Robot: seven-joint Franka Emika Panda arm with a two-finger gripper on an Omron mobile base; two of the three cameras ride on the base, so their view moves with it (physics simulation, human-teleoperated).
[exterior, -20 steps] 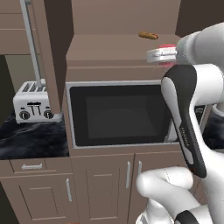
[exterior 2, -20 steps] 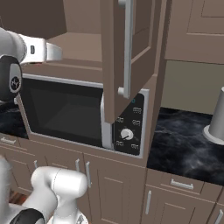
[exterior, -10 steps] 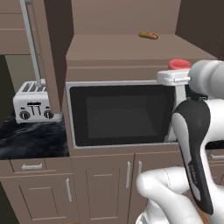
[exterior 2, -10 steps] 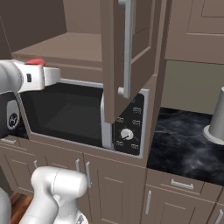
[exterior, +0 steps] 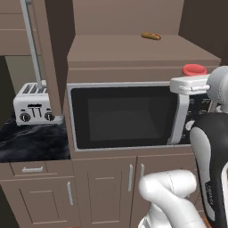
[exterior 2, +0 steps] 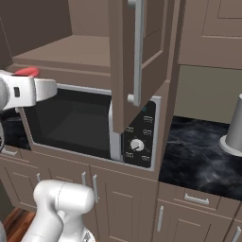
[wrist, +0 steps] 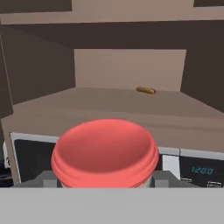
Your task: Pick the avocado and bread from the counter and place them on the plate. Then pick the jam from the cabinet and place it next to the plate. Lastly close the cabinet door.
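- Your gripper (wrist: pixel 105 186) is closed on the jam (wrist: pixel 105 153), the jar sitting between its fingertips with the red top facing the camera.
- You hold the jam (exterior: pixel 194 70) outside the cabinet (exterior: pixel 133 49), in front of the microwave's (exterior: pixel 127 116) top edge.
- The cabinet door (exterior 2: pixel 137 61) stands open.
- A small orange-brown item (wrist: pixel 145 90) lies on the shelf at 12 o'clock from the jam.

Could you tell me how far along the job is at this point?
The jam is out of the cabinet, held in the gripper in front of the microwave. Still left: setting it beside the plate and closing the cabinet door, which stands open. The plate, avocado and bread are not in these pictures, so I cannot confirm that step.
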